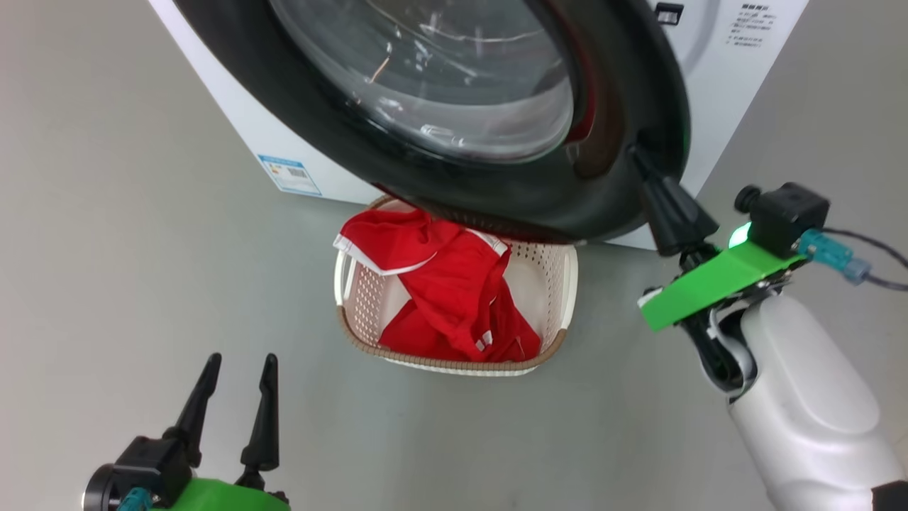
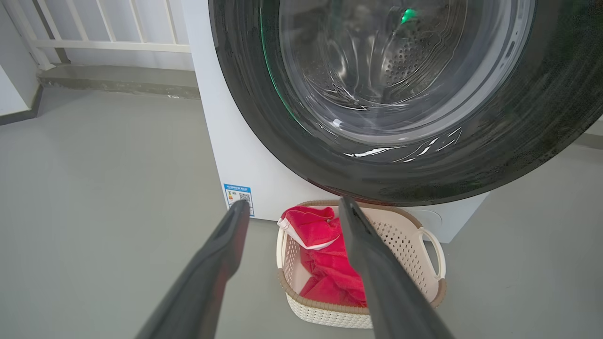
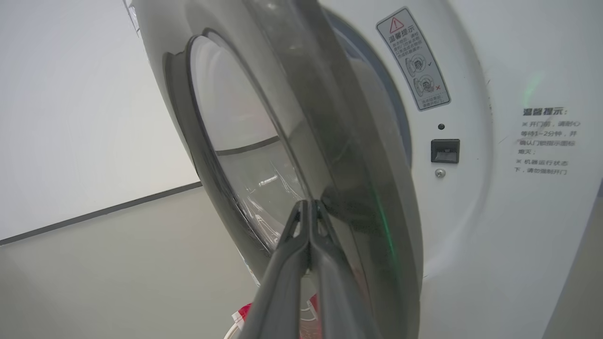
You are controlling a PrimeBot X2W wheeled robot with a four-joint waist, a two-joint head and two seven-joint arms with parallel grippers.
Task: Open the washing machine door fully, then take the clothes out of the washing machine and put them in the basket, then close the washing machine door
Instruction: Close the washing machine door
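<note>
washing machine door (image 1: 511, 202): ajar, above basket (image 1: 569, 284); clothes (image 1: 454, 291): red, inside basket before washing machine (image 1: 723, 92); right gripper (image 1: 636, 155): fingers pressed together, tips at door's right rim; left gripper (image 1: 241, 362): spread wide, empty, near left

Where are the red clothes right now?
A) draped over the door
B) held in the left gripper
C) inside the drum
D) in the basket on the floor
D: the clothes lie in the basket, which stands on the floor below the washing machine door; the left gripper is open and holds nothing.
</note>
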